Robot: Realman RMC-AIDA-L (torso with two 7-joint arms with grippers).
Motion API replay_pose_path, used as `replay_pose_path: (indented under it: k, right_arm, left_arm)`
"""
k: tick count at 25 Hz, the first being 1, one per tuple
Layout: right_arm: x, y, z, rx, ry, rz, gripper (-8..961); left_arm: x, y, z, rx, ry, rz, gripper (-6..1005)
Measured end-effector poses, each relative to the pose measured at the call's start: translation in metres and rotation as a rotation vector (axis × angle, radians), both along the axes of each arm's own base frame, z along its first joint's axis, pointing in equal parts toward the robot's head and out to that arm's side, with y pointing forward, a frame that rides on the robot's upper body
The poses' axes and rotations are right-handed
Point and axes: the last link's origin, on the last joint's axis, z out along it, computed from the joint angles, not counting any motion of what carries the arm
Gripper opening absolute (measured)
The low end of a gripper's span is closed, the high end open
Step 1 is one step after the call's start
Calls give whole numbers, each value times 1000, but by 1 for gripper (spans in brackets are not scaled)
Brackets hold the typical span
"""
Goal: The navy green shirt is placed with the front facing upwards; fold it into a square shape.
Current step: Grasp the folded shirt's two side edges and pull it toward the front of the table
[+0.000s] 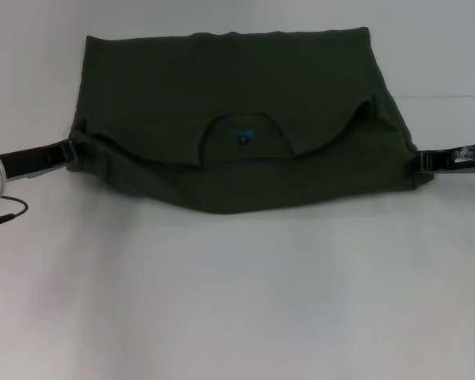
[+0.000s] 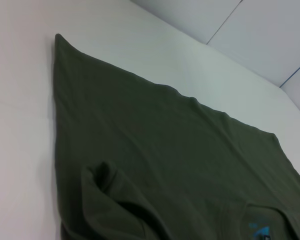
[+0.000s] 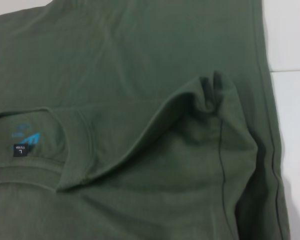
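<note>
The navy green shirt (image 1: 237, 150) lies partly folded on the white table (image 1: 237, 301), and everything else is placed from it. Its nearest edge is a doubled-over fold running side to side. Just beyond that fold the ribbed neck opening (image 1: 244, 142) shows its blue-printed label (image 3: 21, 149). The left gripper (image 1: 67, 150) meets the shirt's left edge and the right gripper (image 1: 424, 161) its right edge; the left grasps cloth, but whether the right does I cannot tell. Farthest off, the shirt's back edge lies flat.

Navy green shirt (image 1: 237, 119) being held folded on bench (image 1: 237, 301), left gripper (image 1: 70, 149) and right gripper (image 1: 424, 161) at side edges.
</note>
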Motion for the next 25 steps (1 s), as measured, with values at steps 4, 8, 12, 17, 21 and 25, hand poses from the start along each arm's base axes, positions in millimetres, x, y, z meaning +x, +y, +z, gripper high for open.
replay_pose_path:
  k: [4,8,12,17,21,25]
  right_arm:
    - [-3,-1,2,-17,11,4,74]
    - [-8,-12,9,-85,52,8,72]
    - [-5,-35,23,-169,103,-27,73]
    - [7,-69,38,-260,166,-76,73]
    - [20,-95,45,-338,207,-115,72]
    - [37,-117,53,-404,235,-146,73]
  left_arm:
    - [2,-2,-2,-28,-2,-13,54]
    - [8,-10,-2,-100,-26,-61,54]
    - [8,-30,5,-236,-36,-79,53]
    - [3,-59,9,-402,-16,-64,53]
    - [0,-83,13,-498,-29,-59,53]
    - [-2,-96,21,-537,-41,-65,53]
